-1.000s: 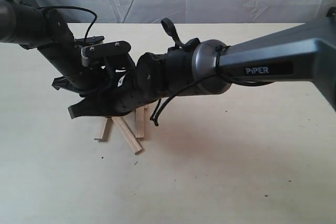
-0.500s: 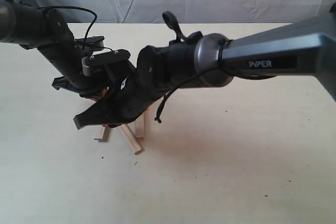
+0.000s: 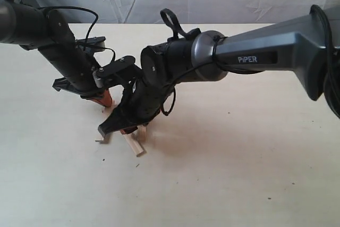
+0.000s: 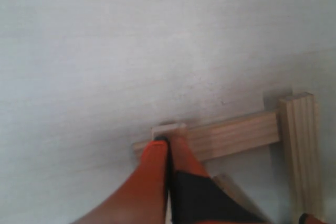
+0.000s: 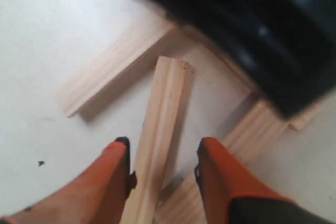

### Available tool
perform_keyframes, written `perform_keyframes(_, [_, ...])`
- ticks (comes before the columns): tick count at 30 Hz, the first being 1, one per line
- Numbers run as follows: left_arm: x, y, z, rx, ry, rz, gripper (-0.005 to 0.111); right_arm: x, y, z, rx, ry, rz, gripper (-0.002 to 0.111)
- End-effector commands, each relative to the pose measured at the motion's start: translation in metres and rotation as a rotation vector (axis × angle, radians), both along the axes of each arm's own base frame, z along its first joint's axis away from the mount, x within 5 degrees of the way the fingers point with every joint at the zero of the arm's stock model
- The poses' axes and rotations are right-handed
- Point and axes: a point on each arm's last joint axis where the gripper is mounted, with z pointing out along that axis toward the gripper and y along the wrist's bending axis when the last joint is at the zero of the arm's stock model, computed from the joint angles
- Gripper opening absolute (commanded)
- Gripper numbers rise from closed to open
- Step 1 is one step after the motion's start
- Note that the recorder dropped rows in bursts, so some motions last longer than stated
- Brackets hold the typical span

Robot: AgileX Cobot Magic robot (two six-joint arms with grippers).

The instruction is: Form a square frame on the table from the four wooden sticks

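One pale table (image 3: 239, 174) carries the wooden sticks (image 3: 134, 143), clustered left of centre. Your right gripper (image 5: 163, 153) has its fingers spread either side of one stick (image 5: 169, 93) lying flat. Your left gripper (image 4: 168, 142), fingers pressed together, touches another stick (image 4: 231, 135) at its end, which meets a third (image 4: 302, 150) at a corner.

Pale speckled table (image 3: 239, 158), tan wooden sticks (image 3: 134, 144) clustered on it
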Motion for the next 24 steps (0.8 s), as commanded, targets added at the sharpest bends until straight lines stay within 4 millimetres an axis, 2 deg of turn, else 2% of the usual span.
perform_keyframes(1, [0.000,0.000,-0.004,0.000,0.013,-0.001,0.000,0.003,0.007,0.004,-0.003,-0.050,0.039,0.042])
perform_keyframes(3, [0.000,0.000,-0.004,0.000,0.013,-0.001,0.000,-0.001,0.013,0.006,-0.029,-0.089,0.094,0.042])
perform_keyframes(12, [0.000,0.000,-0.004,0.000,0.015,-0.001,0.000,-0.012,0.017,-0.033,-0.134,-0.029,0.139,0.042])
perform_keyframes(14, [0.000,0.000,-0.004,0.002,0.013,-0.002,0.000,-0.017,0.018,-0.036,-0.170,-0.016,0.168,0.028])
perform_keyframes(15, [0.000,0.000,-0.004,0.002,0.013,-0.002,0.000,-0.018,0.018,-0.036,-0.173,-0.012,0.170,0.011])
perform_keyframes(16, [0.000,0.000,-0.004,0.002,0.013,-0.002,0.000,-0.018,0.019,-0.036,-0.168,-0.010,0.166,-0.001])
perform_keyframes(20, [0.000,0.000,-0.004,0.002,0.013,-0.002,0.000,-0.016,0.021,-0.021,-0.177,0.005,0.172,0.000])
perform_keyframes(24, [0.000,0.000,-0.004,0.002,0.013,-0.002,0.000,-0.013,0.024,0.016,-0.178,0.004,0.186,0.000])
